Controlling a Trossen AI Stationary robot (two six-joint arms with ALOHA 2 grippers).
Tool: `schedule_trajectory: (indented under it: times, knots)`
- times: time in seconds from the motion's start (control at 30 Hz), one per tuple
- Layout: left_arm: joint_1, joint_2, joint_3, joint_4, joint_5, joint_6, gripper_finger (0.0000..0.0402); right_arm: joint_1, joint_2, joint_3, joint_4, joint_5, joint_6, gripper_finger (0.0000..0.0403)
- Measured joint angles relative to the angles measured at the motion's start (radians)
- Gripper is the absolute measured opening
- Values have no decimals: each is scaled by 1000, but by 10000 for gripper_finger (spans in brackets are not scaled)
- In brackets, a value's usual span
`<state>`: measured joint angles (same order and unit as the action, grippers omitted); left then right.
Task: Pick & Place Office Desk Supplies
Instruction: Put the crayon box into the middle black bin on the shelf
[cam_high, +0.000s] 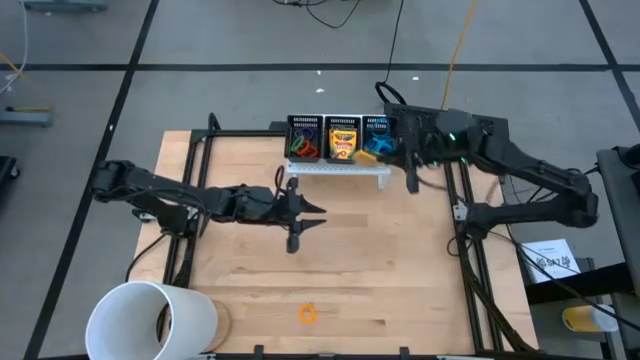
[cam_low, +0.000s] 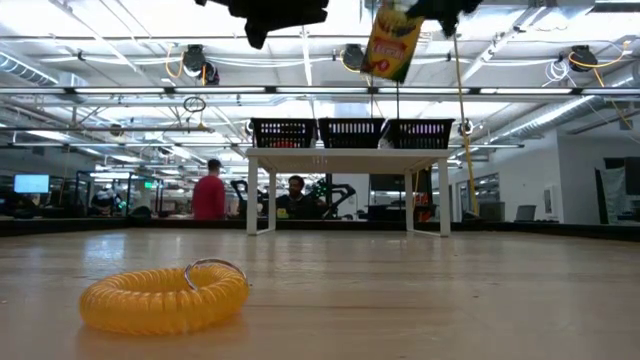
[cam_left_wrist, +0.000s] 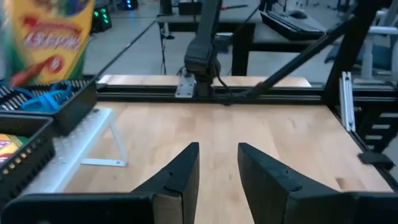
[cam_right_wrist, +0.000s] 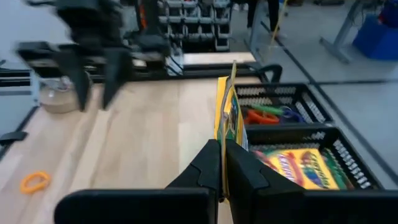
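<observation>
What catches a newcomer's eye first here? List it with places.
The right end effector is pinching a yellow-and-green crayon box in the air above the black mesh bins. An orange coiled loop with a metal ring lies alone near the table's front edge.

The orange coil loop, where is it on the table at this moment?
In the high view the orange coil loop lies alone on the wooden table near its front edge, about midway across, to the right of the large white cup.
</observation>
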<state>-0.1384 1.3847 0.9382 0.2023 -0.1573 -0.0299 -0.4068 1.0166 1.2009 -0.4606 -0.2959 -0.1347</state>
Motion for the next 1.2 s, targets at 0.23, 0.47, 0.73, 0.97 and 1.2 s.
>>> schedule_trajectory:
  times: [0.23,0.47,0.73,0.97,1.2]
  knots:
    - [18,-56,2,-47,-3,4,120,-252,188,123,2,-250,-55,4]
    - [38,-193,1,-149,-56,64,120,-339,352,228,-1,-422,-85,4]
    - [78,-232,1,-219,-58,71,120,-340,432,237,-17,-494,-99,4]
    - [112,-230,1,-229,-61,78,120,-332,461,238,-52,-491,-114,4]
    - [134,-230,1,-230,-60,85,120,-329,467,238,-66,-493,-120,4]
